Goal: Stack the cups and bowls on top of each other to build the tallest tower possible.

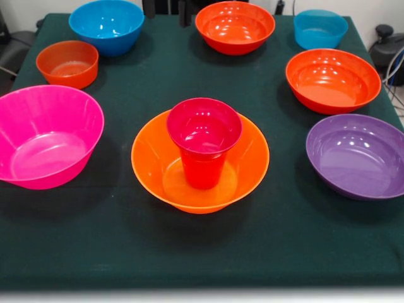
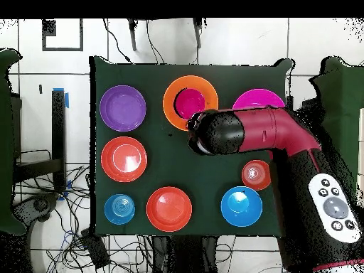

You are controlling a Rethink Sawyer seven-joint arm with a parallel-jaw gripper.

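Red and black, the arm [image 2: 277,142] reached across the table [image 2: 156,178] in the overhead view, its rounded end over the tower's edge. That bulk hid the gripper, but the front view showed its two finger tips at the top edge, apart. The tower [image 1: 201,161] stood in the middle near the table's front edge: a large orange bowl [image 1: 249,167] with a red cup [image 1: 203,142] upright inside it. A large pink bowl [image 1: 47,136] sat beside it on one side, a purple bowl [image 1: 356,154] on the other. Farther back lay two orange-red bowls [image 1: 332,80], a small orange bowl [image 1: 67,63], a blue bowl [image 1: 106,25] and what looked like a small blue cup or bowl [image 1: 320,28], all apart.
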